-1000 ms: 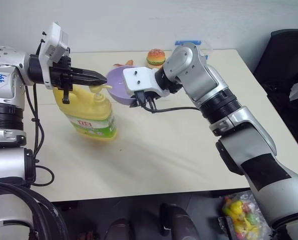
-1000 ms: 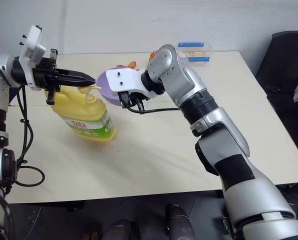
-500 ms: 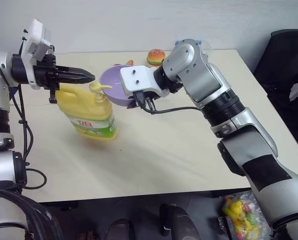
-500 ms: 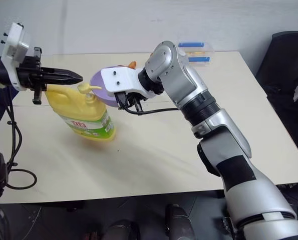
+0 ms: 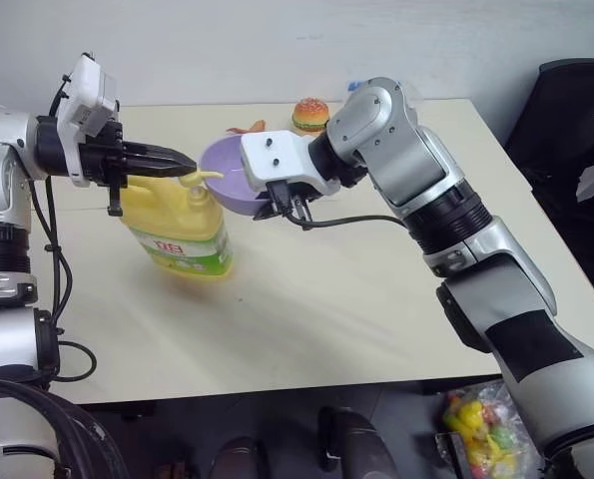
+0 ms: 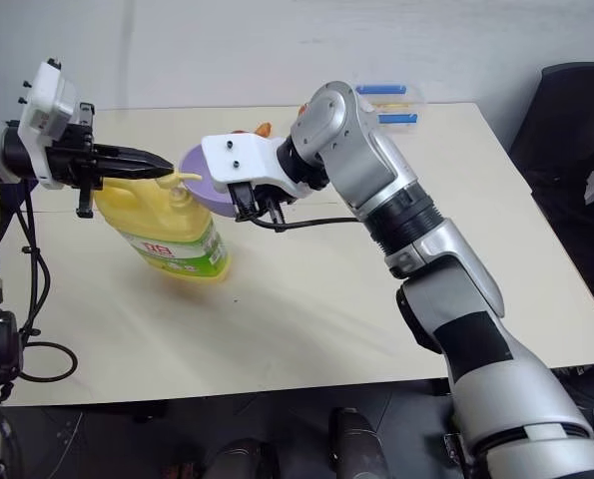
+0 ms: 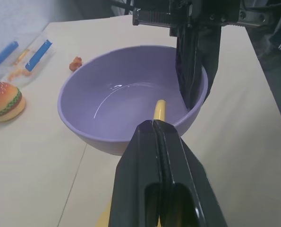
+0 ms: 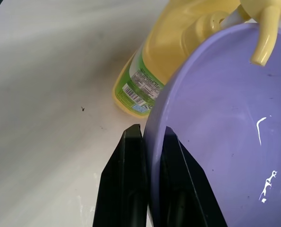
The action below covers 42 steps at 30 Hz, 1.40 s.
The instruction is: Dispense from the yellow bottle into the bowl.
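The yellow bottle (image 5: pixel 180 228) stands on the table at the left, its pump nozzle (image 7: pixel 159 109) reaching over the rim of the bowl (image 5: pixel 225 176). The lavender bowl hangs tilted in the air beside the pump, with my right gripper (image 8: pixel 150 133) shut on its near rim. Thin white streaks mark the bowl's inside. My left gripper (image 5: pixel 189 163) is shut and empty, lying level with its tips just over the pump head. Whether they touch it, I cannot tell.
A toy burger (image 5: pixel 310 114) and a small orange thing (image 5: pixel 247 127) lie behind the bowl. A clear box with blue clips (image 6: pixel 390 101) sits at the table's far edge. A black chair (image 5: pixel 574 110) stands on the right, and a bag of colourful toys (image 5: pixel 476 424) lies on the floor.
My left gripper has moved only slightly, and the pump head still shows. The bowl stays held at the nozzle.
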Each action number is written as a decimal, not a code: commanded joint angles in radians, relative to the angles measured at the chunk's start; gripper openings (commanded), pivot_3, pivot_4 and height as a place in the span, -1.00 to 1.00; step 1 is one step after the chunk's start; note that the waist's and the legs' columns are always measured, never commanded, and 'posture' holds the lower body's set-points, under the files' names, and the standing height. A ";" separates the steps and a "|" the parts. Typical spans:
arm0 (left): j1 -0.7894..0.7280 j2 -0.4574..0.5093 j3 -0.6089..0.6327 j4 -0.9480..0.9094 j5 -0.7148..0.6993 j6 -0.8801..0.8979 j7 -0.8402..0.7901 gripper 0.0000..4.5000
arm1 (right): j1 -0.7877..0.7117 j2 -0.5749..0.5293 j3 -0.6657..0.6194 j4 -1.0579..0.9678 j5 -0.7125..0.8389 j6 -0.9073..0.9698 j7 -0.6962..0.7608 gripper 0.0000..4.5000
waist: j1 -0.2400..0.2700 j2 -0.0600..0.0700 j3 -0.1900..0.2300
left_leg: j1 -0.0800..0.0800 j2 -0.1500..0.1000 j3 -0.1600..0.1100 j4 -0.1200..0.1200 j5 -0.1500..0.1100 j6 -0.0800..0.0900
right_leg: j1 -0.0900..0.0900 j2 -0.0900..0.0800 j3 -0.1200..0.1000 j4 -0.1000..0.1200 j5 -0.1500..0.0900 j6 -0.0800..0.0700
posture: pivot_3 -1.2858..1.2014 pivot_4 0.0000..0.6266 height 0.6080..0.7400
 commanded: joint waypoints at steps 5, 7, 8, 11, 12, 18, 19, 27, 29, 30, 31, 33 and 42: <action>0.038 -0.002 -0.046 0.004 0.063 -0.066 -0.011 -0.99 | -0.005 -0.001 -0.016 -0.055 0.017 -0.018 -0.003 -1.00 | 0.000 0.000 0.000 | 0.001 -0.001 0.000 0.001 0.000 0.000 | 0.001 -0.001 0.000 0.002 0.000 0.000 | 0.03 -0.52 1.00; 0.053 0.001 -0.055 0.000 0.071 -0.077 -0.015 -0.99 | -0.004 -0.001 -0.015 -0.048 0.013 -0.025 -0.008 -1.00 | 0.000 0.000 0.000 | 0.003 -0.001 0.000 0.000 0.000 0.000 | 0.001 -0.002 0.000 0.003 0.000 0.000 | 0.03 -0.52 1.00; 0.065 0.004 -0.063 0.002 0.083 -0.096 -0.015 -0.99 | -0.002 -0.002 -0.015 -0.046 0.012 -0.027 -0.009 -1.00 | 0.001 0.000 0.000 | 0.004 -0.001 0.001 0.000 0.000 0.000 | 0.002 -0.003 -0.001 0.004 0.000 0.000 | 0.03 -0.52 1.00; 0.090 0.004 -0.080 0.013 0.109 -0.142 -0.004 -0.99 | 0.005 -0.005 -0.012 -0.050 0.010 -0.029 -0.008 -1.00 | 0.001 0.000 0.000 | 0.005 -0.001 0.001 0.001 0.000 0.000 | 0.003 -0.003 -0.001 0.004 0.000 0.000 | 0.03 -0.52 1.00; 0.094 0.002 -0.083 0.019 0.114 -0.150 0.000 -0.99 | 0.008 -0.006 -0.011 -0.052 0.009 -0.031 -0.007 -1.00 | 0.001 0.000 -0.001 | 0.005 -0.001 0.001 0.001 0.000 0.000 | 0.003 -0.003 -0.001 0.004 0.000 0.000 | 0.03 -0.52 1.00; 0.109 -0.014 -0.091 0.045 0.126 -0.165 0.016 -0.99 | 0.012 -0.002 -0.010 -0.053 0.009 -0.034 -0.008 -1.00 | 0.003 0.002 -0.002 | 0.007 -0.001 0.002 0.001 0.000 0.000 | 0.005 -0.004 0.000 0.005 0.000 0.000 | 0.03 -0.52 1.00; 0.112 -0.017 -0.093 0.050 0.129 -0.167 0.021 -0.99 | 0.013 -0.001 -0.010 -0.053 0.009 -0.034 -0.009 -1.00 | 0.003 0.002 -0.002 | 0.007 -0.001 0.002 0.001 0.000 0.000 | 0.005 -0.004 0.000 0.005 0.000 0.000 | 0.03 -0.52 1.00; 0.140 -0.031 -0.116 0.068 0.149 -0.190 0.033 -0.99 | 0.021 0.004 -0.008 -0.066 0.009 -0.030 -0.011 -1.00 | 0.005 0.005 -0.005 | 0.009 -0.002 0.002 0.001 0.001 0.001 | 0.007 -0.005 0.001 0.005 0.000 0.000 | 0.03 -0.52 1.00; 0.146 -0.032 -0.120 0.073 0.151 -0.187 0.032 -0.99 | 0.021 0.005 -0.007 -0.066 0.009 -0.030 -0.013 -1.00 | 0.005 0.006 -0.006 | 0.009 -0.002 0.002 0.001 0.001 0.001 | 0.007 -0.005 0.001 0.005 0.000 0.000 | 0.03 -0.52 1.00; 0.152 -0.033 -0.120 0.071 0.149 -0.184 0.031 -0.99 | 0.022 0.005 -0.007 -0.067 0.009 -0.029 -0.013 -1.00 | 0.005 0.006 -0.006 | 0.009 -0.002 0.002 0.001 0.001 0.001 | 0.008 -0.005 0.001 0.005 0.000 0.000 | 0.03 -0.52 1.00; 0.159 -0.034 -0.122 0.070 0.150 -0.184 0.032 -0.99 | 0.024 0.004 -0.008 -0.071 0.009 -0.028 -0.013 -1.00 | 0.006 0.006 -0.006 | 0.009 -0.002 0.002 0.001 0.001 0.001 | 0.008 -0.005 0.001 0.005 0.000 0.000 | 0.03 -0.52 1.00; 0.170 -0.034 -0.126 0.073 0.157 -0.191 0.035 -0.99 | 0.027 0.004 -0.008 -0.075 0.010 -0.027 -0.014 -1.00 | 0.006 0.008 -0.008 | 0.010 -0.002 0.002 0.000 0.001 0.001 | 0.010 -0.005 0.000 0.005 0.000 0.000 | 0.03 -0.52 1.00; 0.192 -0.037 -0.141 0.109 0.179 -0.211 0.052 -0.99 | 0.031 0.007 -0.005 -0.080 0.009 -0.029 -0.017 -1.00 | 0.007 0.011 -0.010 | 0.025 -0.001 0.003 -0.005 0.000 0.001 | 0.022 -0.007 0.002 0.002 -0.001 -0.001 | 0.03 -0.52 1.00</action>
